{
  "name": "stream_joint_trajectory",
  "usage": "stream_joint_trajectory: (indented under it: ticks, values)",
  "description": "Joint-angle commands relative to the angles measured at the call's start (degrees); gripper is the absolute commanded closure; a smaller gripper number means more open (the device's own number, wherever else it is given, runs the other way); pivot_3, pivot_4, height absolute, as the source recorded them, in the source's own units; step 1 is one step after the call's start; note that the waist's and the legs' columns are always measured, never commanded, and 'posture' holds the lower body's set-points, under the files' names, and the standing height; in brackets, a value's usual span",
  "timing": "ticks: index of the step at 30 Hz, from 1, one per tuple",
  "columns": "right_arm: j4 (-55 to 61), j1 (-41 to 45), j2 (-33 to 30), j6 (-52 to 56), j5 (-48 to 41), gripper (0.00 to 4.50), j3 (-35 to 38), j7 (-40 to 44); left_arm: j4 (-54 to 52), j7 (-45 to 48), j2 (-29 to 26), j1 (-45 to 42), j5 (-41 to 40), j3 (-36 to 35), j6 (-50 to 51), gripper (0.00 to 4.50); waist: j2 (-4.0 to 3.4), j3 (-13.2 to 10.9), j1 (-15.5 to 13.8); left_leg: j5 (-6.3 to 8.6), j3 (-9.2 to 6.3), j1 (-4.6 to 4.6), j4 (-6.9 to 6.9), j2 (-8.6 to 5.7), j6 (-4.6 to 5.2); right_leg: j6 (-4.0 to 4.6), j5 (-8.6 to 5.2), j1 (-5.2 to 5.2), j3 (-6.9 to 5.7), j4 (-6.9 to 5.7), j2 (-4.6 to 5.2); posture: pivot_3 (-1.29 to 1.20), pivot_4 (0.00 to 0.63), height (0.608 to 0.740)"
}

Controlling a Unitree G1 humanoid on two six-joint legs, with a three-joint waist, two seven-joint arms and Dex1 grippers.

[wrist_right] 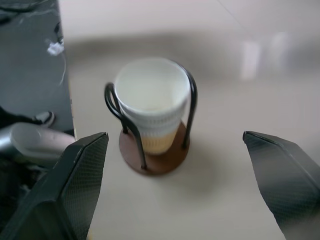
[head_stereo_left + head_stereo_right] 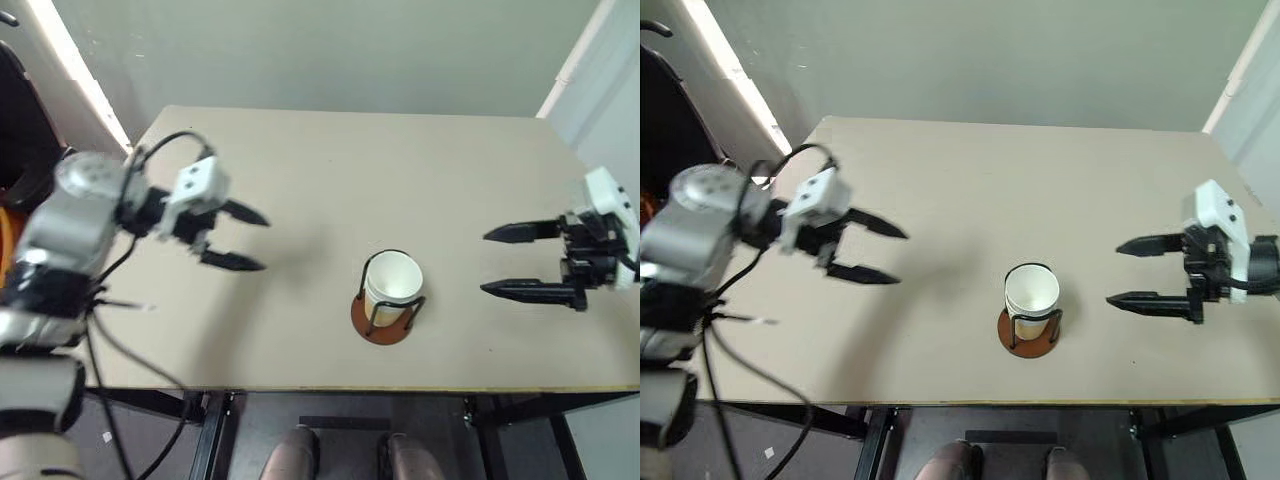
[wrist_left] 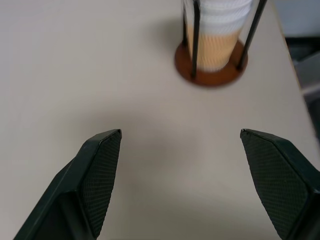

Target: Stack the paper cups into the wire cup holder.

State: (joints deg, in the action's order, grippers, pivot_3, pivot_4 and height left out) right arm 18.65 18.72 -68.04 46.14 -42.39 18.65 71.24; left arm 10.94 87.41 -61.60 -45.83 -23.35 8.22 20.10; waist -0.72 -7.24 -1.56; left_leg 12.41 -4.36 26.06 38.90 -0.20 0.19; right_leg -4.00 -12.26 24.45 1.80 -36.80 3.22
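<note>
Cups [image 2: 393, 280] nested in one stack, upright inside holder [image 2: 383, 322]. Several white rolled rims bunched at top of stack, tan side showing below, white inside of top cup facing up. Exact count of rims hard to tell. Holder's brown disc base flat on desk [image 2: 330, 170], black wire loops rising on both sides of stack, rims about level with loop tops. Holder near desk's front edge, roughly midway between the two arms.

Left gripper [image 2: 236, 238] out over desk's left part, well apart from holder, fingers pointing toward it. Fingers [image 3: 97, 172] spread wide, nothing between them but bare desk. Blurred in head views.

Right gripper [image 2: 525, 262] over desk's right part, also apart from holder, fingers aimed back at it from the other side. Fingers [image 1: 82, 177] spread wide, empty; stack framed in the gap between them in wrist view, not touched.

Desk top pale beige, plain. Black metal frame [image 2: 215, 420] under front edge. Grey wall [image 2: 330, 50] behind desk.
</note>
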Motion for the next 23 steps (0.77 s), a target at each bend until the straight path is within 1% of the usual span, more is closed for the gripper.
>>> stream_joint_trajectory:
  ticks: [1,2,4,6,11,14,19,23]
  values:
    - [-2.98,-0.52,-1.83,0.28,1.03,0.00,5.52,-1.55,-8.96,-4.72,-6.22,11.29,-4.46,-14.73,7.32,0.43,0.00,0.01,0.21,0.03,0.01,-0.03,-0.01,0.00,-0.03,0.12,-0.07,-0.01,0.01,-0.02,0.00,0.00,0.150,0.740]
    - [-4.19,0.55,-1.95,-0.07,1.08,0.00,4.84,-1.68,-10.08,-5.87,-6.91,14.08,-4.49,-16.85,8.04,0.43,-0.01,0.01,0.21,0.06,0.05,-0.15,-0.02,0.00,-0.07,0.46,-0.26,-0.05,0.03,-0.04,0.01,0.00,0.150,0.740]
    - [-6.86,3.87,-2.32,-1.53,1.88,0.00,2.00,-0.92,-10.81,-8.01,-7.93,18.93,-3.91,-20.94,9.16,0.43,-0.01,0.01,0.22,0.07,0.05,-0.37,-0.14,0.00,-0.08,0.71,-0.40,-0.16,0.03,-0.17,0.02,0.00,0.150,0.740]
    - [-8.68,6.61,-2.77,-2.86,2.81,0.00,-0.29,0.43,-11.25,-9.28,-8.71,22.40,-3.57,-23.97,10.14,0.43,0.01,0.01,0.26,0.29,0.07,-0.64,-0.56,-0.01,0.28,0.94,-0.35,-0.17,0.05,-0.19,0.04,0.00,0.150,0.740]
    - [-11.69,8.78,-3.18,-4.99,4.59,0.00,-2.44,2.16,-14.37,-10.40,-8.91,27.53,-4.84,-28.62,12.18,0.43,0.05,0.01,0.40,-0.24,-0.11,-1.08,-1.09,0.14,-0.10,1.48,-0.11,-0.28,-0.02,-0.32,-0.16,0.00,0.150,0.740]
    - [-12.74,9.18,-2.86,-6.03,5.57,0.00,-3.58,2.58,-15.92,-11.41,-8.69,29.10,-5.15,-29.92,13.13,0.43,0.04,0.02,0.62,-0.41,-0.13,-1.11,-1.23,0.14,-0.21,1.61,-0.03,-0.25,-0.01,-0.34,-0.17,0.00,0.150,0.740]
    - [-14.37,12.83,-1.38,-6.92,6.57,0.00,-7.01,2.98,-18.01,-12.81,-8.51,31.56,-5.62,-32.03,14.65,0.43,0.05,0.02,1.00,-0.46,-0.13,-1.10,-1.44,0.15,-0.27,1.65,-0.02,-0.11,0.00,-0.34,-0.18,0.00,0.150,0.740]
    - [-15.23,14.10,-0.41,-7.22,7.46,0.00,-8.33,3.10,-19.15,-13.44,-8.68,33.50,-6.02,-33.61,15.51,0.43,0.07,0.03,1.07,-0.41,-0.13,-1.09,-1.66,0.16,-0.34,1.68,-0.04,-0.02,-0.04,-0.31,-0.17,0.00,0.150,0.740]
